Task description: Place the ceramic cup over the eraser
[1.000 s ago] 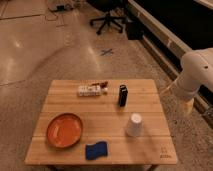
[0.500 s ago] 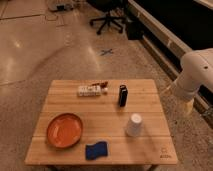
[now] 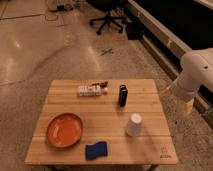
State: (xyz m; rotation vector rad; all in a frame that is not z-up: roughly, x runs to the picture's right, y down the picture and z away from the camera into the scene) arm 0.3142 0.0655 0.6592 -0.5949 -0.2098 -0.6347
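The white ceramic cup [image 3: 134,125] stands on the wooden table [image 3: 150,150], right of the middle and near the front, its wider end down. The eraser [image 3: 122,95], a slim black upright block, stands behind the cup and slightly to its left, about a cup's height away. My white arm [image 3: 196,74] hangs beyond the table's right edge. My gripper [image 3: 186,104] is at the arm's lower end, off the table, to the right of both the cup and the eraser and touching neither.
An orange plate [image 3: 65,131] lies at the front left. A blue wavy-edged sponge pad [image 3: 96,150] lies at the front edge. A white bottle lies at the back. An office chair [image 3: 107,17] and a dark counter [image 3: 175,25] stand behind the table.
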